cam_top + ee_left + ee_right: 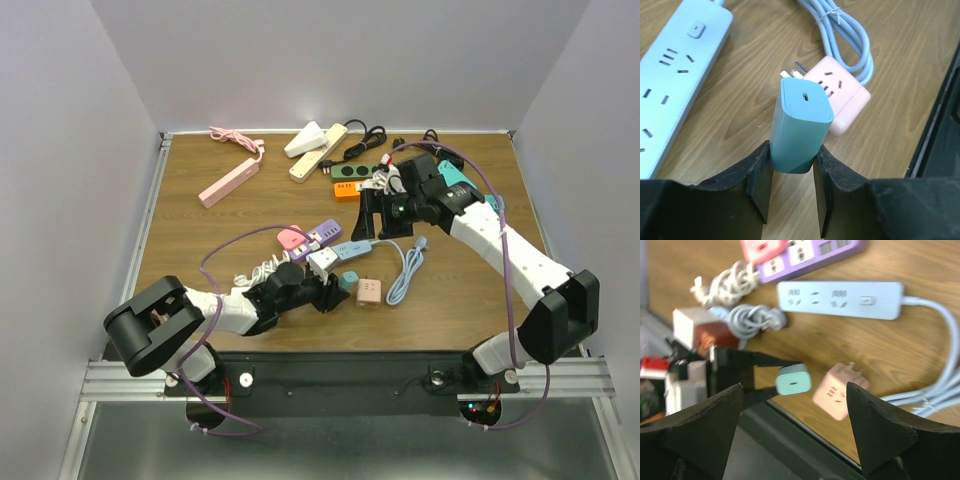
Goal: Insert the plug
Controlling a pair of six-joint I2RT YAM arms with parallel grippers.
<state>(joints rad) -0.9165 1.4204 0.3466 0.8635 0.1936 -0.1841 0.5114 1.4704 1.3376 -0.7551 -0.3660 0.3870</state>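
Observation:
My left gripper is shut on a teal charger plug and holds it upright just above the wood. A pink cube socket with metal prongs lies right beyond it. In the top view the plug sits just left of the pink cube, with the left gripper low near the table's front edge. My right gripper hangs open and empty above the table's middle. Its wrist view looks down on the teal plug and the pink cube.
A light blue power strip with a coiled blue cable lies beside the cube. A purple strip and a white cable coil lie to the left. Pink, cream, green and orange strips lie further back.

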